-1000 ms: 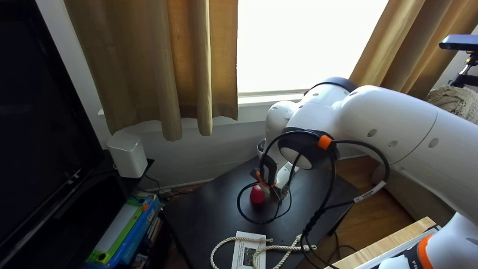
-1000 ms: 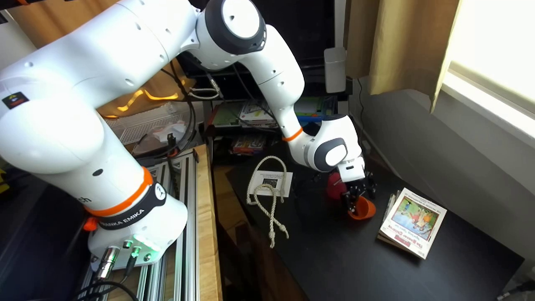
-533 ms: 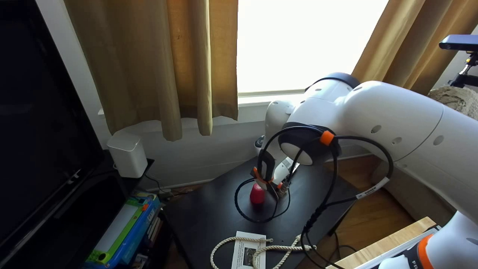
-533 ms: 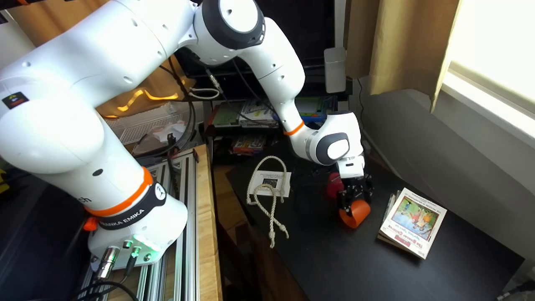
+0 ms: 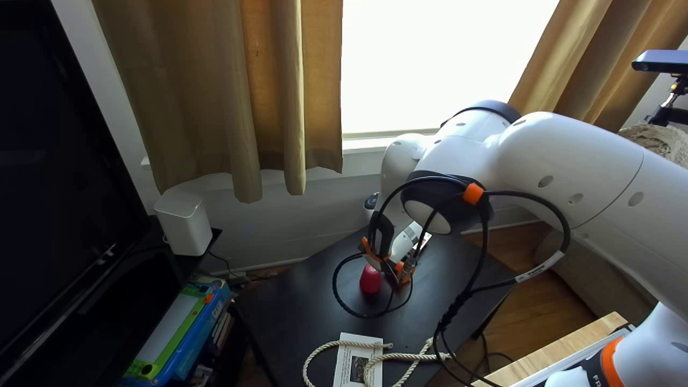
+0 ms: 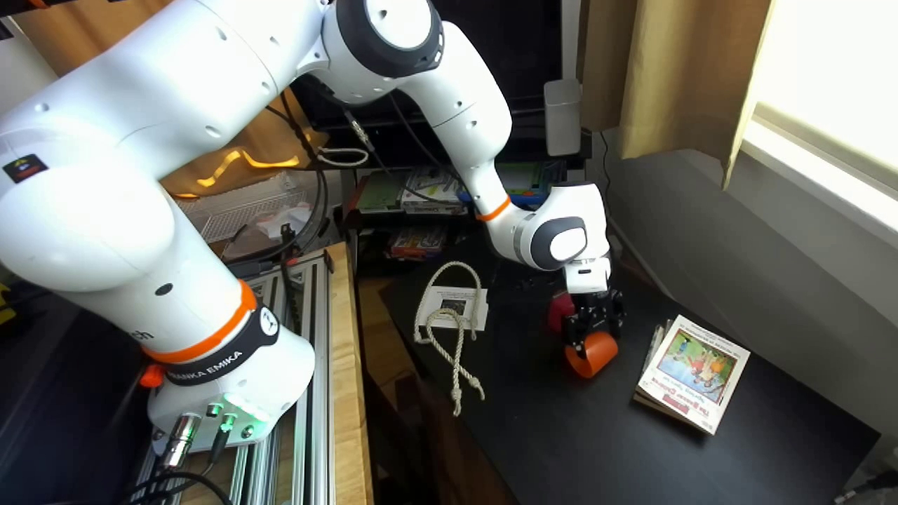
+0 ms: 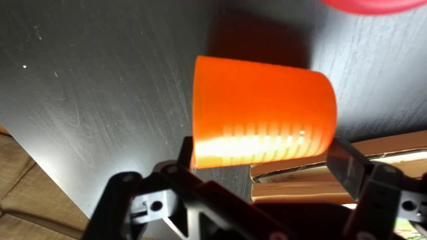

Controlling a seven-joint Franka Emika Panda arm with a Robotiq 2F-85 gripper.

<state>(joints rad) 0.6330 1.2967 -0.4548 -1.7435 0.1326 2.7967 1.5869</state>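
The gripper [image 7: 262, 145] has its jaws spread wide, and an orange cup [image 7: 260, 110] sits sideways between the tips — its open end by one finger [image 7: 185, 153], its bottom by the other. It is hard to see if they squeeze the cup, or if it touches the black table [image 6: 582, 449] just under it. A red cup [image 5: 370, 279] stands near it, narrow end up. Some books [image 6: 691, 375] lie in a pile on the table; the top one has a bright picture. Well away from them — a rope [image 5: 408, 356] loops over a white card [image 5: 344, 371].
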